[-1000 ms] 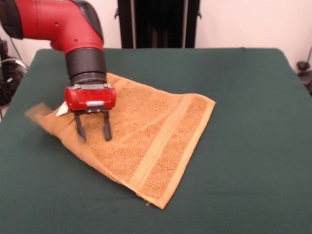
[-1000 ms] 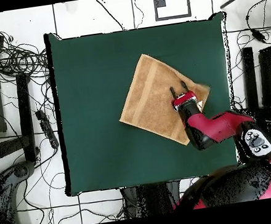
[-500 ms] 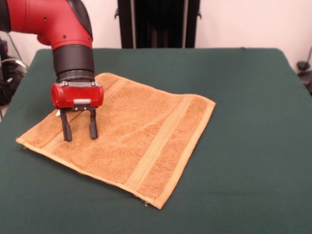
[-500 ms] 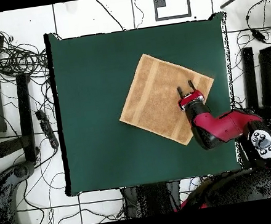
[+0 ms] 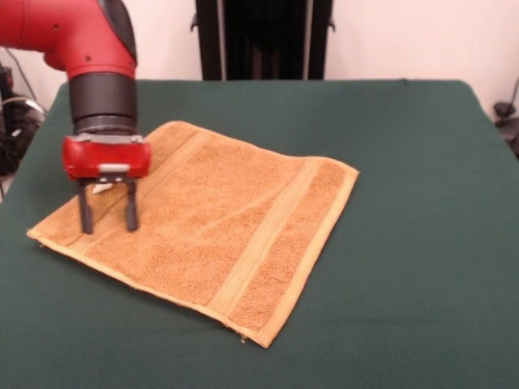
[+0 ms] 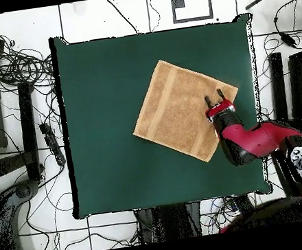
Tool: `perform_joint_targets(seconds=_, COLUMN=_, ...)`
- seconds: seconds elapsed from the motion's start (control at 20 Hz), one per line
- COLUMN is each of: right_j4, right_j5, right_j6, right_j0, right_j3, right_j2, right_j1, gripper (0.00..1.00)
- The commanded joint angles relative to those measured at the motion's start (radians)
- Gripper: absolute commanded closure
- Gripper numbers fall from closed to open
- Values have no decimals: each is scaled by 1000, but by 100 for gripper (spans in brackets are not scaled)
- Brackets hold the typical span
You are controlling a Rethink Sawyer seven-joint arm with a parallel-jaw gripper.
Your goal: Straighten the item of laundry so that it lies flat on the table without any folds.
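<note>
The item of laundry [image 5: 211, 219] is an orange-tan towel spread out on the green table [image 5: 405, 203], with a paler band running near its right hem. In the overhead view the towel [image 6: 179, 109] lies as a tilted square right of the table's [image 6: 112, 122] centre. My gripper [image 5: 108, 217] hangs open just above the towel's left corner, with nothing between its fingers. From above, the gripper [image 6: 214, 96] sits over the towel's right corner.
Cables and dark equipment [image 6: 7, 67] lie on the floor left of the table in the overhead view. A black stand [image 5: 263, 36] rises behind the table's far edge.
The towel's left corner has dropped and spread out, so the towel now lies open. My gripper, open throughout, has drifted left over that corner.
</note>
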Motion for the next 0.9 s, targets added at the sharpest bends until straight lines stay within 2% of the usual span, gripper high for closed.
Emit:
perform_joint_targets(seconds=0.05, right_j4=120, right_j5=440, right_j6=119, right_j0=-169, right_j3=159, right_j2=302, right_j1=-4, gripper=0)
perform_joint_targets(seconds=0.1, right_j4=149, right_j5=428, right_j6=118, right_j0=-145, right_j3=162, right_j2=267, right_j1=-19, gripper=0)
perform_joint_targets(seconds=0.2, right_j4=187, right_j5=463, right_j6=74, right_j0=-155, right_j3=184, right_j2=270, right_j1=-27, gripper=0)
perform_joint_targets(seconds=0.3, right_j4=234, right_j5=554, right_j6=-7, right_j0=-168, right_j3=207, right_j2=278, right_j1=-31, gripper=0)
perform_joint_targets(seconds=0.4, right_j4=278, right_j5=530, right_j6=50, right_j0=-146, right_j3=214, right_j2=236, right_j1=-42, gripper=0)
perform_joint_targets(seconds=0.5, right_j4=315, right_j5=567, right_j6=49, right_j0=-130, right_j3=208, right_j2=207, right_j1=-32, gripper=0)
perform_joint_targets(seconds=0.7, right_j4=358, right_j5=490, right_j6=134, right_j0=-78, right_j3=201, right_j2=130, right_j1=-26, gripper=0)
perform_joint_targets(seconds=0.9, right_j4=387, right_j5=460, right_j6=135, right_j0=-85, right_j3=209, right_j2=131, right_j1=-15, gripper=0)
